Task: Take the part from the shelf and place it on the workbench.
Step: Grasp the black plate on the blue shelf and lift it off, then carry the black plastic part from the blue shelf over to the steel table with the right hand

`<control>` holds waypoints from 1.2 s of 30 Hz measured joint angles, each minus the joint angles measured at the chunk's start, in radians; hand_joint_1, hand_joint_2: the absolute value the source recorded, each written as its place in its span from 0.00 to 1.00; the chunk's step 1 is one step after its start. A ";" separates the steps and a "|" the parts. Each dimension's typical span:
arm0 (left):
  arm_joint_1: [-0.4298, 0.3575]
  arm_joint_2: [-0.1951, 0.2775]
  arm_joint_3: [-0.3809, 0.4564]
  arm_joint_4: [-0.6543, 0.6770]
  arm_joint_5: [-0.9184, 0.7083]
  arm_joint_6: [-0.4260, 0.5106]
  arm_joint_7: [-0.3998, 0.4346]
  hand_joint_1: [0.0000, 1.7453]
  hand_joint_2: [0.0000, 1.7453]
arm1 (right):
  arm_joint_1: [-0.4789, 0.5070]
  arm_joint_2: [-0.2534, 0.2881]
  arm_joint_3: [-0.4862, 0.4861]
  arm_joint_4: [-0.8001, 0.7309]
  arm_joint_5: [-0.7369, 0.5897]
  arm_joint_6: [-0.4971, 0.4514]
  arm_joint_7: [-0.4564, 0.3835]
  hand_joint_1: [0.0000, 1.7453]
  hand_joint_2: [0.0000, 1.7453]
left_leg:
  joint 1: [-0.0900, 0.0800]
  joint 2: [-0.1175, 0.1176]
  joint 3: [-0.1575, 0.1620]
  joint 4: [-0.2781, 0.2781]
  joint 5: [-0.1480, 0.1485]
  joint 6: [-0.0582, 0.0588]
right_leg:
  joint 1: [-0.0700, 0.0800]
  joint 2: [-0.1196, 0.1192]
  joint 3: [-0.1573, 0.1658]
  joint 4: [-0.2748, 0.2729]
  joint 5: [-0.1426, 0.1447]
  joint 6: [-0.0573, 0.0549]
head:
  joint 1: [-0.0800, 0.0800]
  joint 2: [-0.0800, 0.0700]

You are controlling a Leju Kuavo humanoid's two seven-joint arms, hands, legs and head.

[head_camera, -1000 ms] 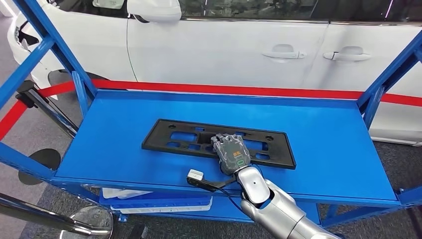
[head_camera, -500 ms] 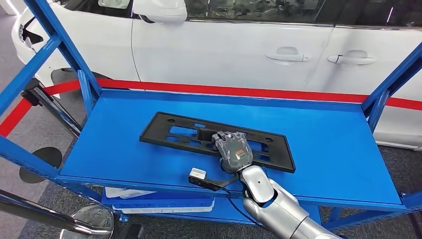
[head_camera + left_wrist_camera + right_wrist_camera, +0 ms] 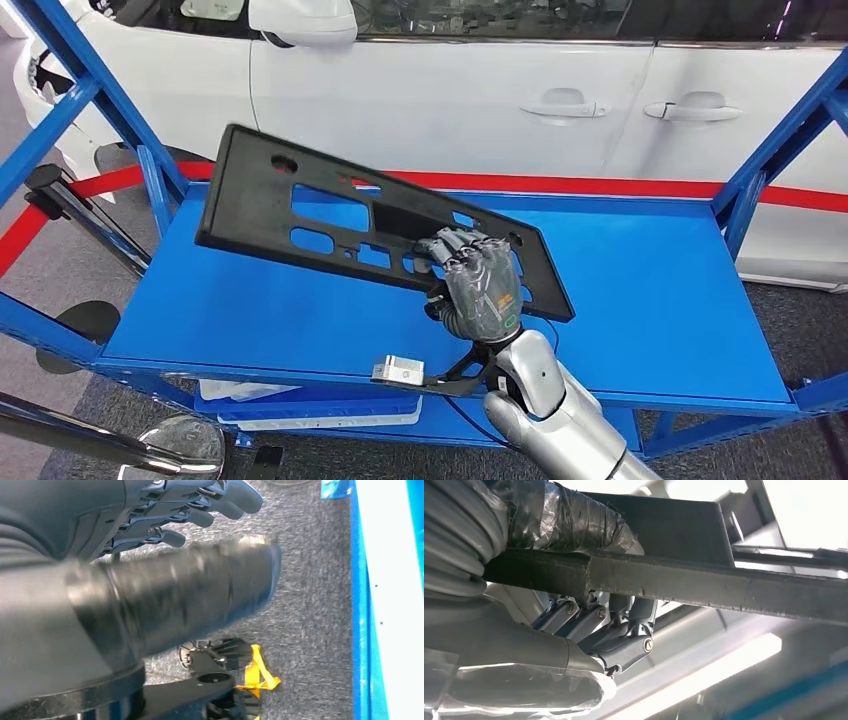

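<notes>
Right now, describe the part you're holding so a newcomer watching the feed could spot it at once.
Look at the blue metal shelf in front of the white car. Above its surface, the right hand holds a flat black plastic panel, long and rectangular, tilted with its far end raised. Its rectangular cutouts and round holes set it apart from the small camera mounted on the right wrist.

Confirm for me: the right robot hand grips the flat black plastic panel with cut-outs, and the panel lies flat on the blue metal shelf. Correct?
Not quite. The right robot hand does grip the flat black plastic panel with cut-outs, but the panel is not lying flat: the head view shows it lifted and tilted, its far end raised above the blue metal shelf.
</notes>
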 joint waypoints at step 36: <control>0.002 0.010 0.029 0.000 0.132 -0.016 0.037 0.00 1.00 | 0.143 0.008 -0.083 -0.457 -0.665 0.003 -0.211 1.00 1.00 | -0.003 0.002 0.036 -0.058 0.007 0.017 | -0.007 -0.004 -0.015 0.036 -0.030 0.026 | 0.002 0.000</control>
